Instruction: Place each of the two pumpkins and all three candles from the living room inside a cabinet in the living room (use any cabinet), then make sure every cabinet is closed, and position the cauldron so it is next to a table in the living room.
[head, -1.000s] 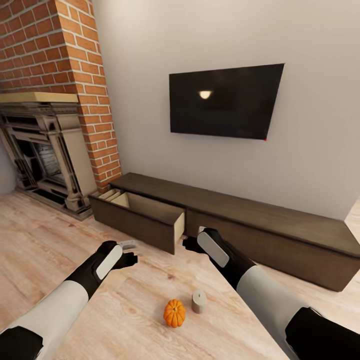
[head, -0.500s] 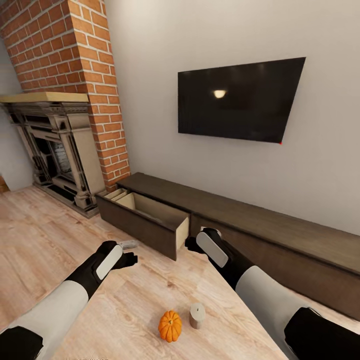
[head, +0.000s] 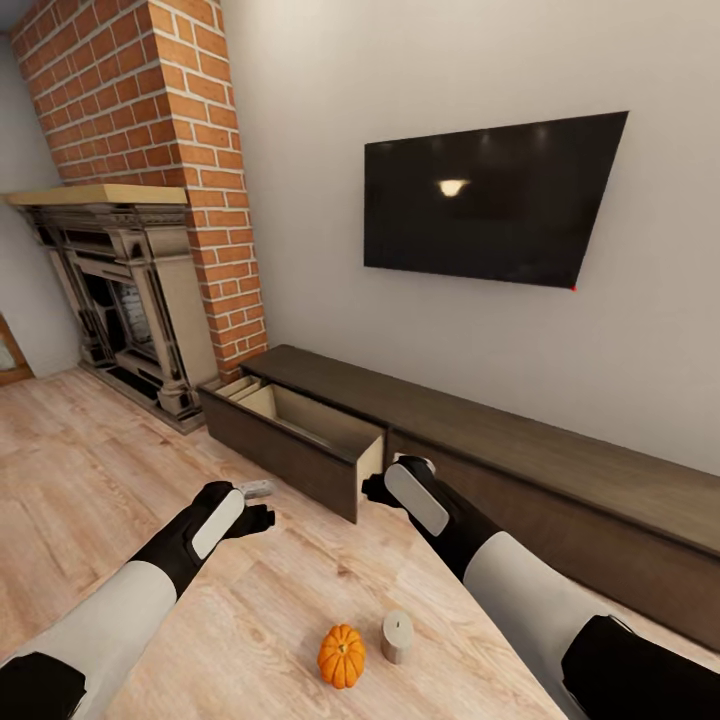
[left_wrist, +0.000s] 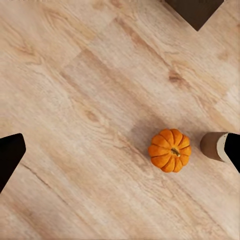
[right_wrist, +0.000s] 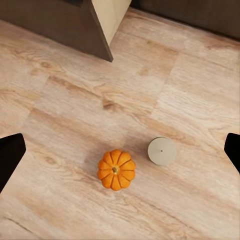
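Observation:
One orange pumpkin sits on the wood floor close in front of me, with a beige-grey candle standing upright just to its right, apart from it. The long dark cabinet runs along the wall, and its left drawer is pulled out, showing a tan interior. My left gripper hovers over the floor left of the drawer front. My right gripper hangs by the drawer's right corner. Both wrist views look down on the pumpkin and candle, with the fingers wide apart and empty.
An ornate dark fireplace stands at the left under a brick chimney. A black TV hangs on the wall above the cabinet. Wood floor stretches left of the drawer.
The whole picture has shifted: the camera has swung left, bringing more of the fireplace into view. Both arms keep their pose, with the grippers open. Pumpkin and candle stay put on the floor.

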